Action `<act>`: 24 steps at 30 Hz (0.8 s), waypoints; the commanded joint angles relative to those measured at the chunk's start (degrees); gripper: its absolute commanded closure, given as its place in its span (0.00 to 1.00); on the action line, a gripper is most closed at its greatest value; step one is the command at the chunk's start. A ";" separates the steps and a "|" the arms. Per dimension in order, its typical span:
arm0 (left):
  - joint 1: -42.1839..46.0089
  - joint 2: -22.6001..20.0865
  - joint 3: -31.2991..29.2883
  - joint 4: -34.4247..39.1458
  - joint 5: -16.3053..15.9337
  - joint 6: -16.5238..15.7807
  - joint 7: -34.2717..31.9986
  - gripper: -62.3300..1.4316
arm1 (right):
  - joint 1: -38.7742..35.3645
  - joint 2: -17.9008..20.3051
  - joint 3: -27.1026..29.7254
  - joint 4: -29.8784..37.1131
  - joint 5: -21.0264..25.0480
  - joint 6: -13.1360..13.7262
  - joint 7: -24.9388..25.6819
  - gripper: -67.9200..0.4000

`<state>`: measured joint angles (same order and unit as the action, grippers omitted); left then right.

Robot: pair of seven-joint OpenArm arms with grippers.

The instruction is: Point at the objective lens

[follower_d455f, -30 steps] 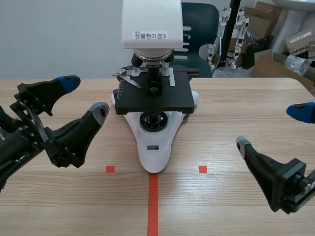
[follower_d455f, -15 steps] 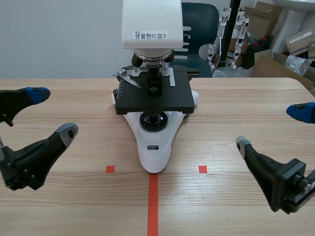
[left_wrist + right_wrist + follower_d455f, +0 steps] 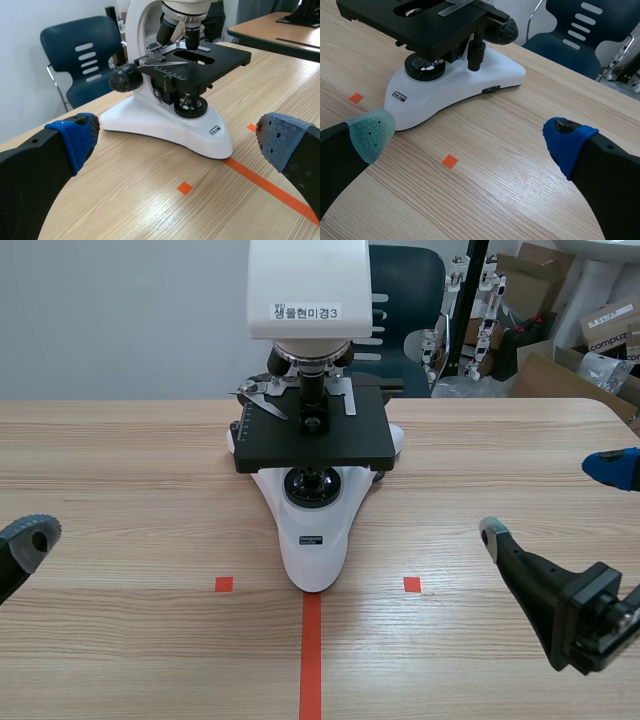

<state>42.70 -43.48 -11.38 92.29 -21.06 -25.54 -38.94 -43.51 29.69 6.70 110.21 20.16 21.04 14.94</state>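
A microscope [image 3: 315,530] on the desk [image 3: 150,460], both pincers well apart from it.
The left pincer [image 3: 177,137] and right pincer [image 3: 470,136] gape wide; the objective lens [image 3: 312,388] hangs over the black stage [image 3: 340,445].

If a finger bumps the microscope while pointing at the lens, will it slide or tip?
Probably neither easily: the microscope sits on a broad white base, so it looks heavy and steady. A push high on its big head would be likelier to rock it. The lens and the thin metal clips look delicate, so contact there seems risky.
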 commanded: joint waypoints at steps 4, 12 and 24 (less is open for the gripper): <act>4.00 5.86 -4.63 6.97 2.29 -0.02 4.13 0.00 | 0.63 0.44 0.33 0.37 0.81 0.02 0.66 0.00; 4.79 12.20 -6.10 15.10 4.59 -0.11 14.14 0.00 | 0.66 0.44 0.33 0.37 0.83 0.02 0.66 0.00; -0.50 13.97 -5.92 19.80 3.54 -0.09 26.73 0.00 | 0.66 0.44 0.33 0.37 0.83 0.02 0.68 0.00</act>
<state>42.85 -29.67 -17.50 111.74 -16.71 -25.67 -11.57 -43.51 29.69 6.70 110.21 20.16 21.04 14.94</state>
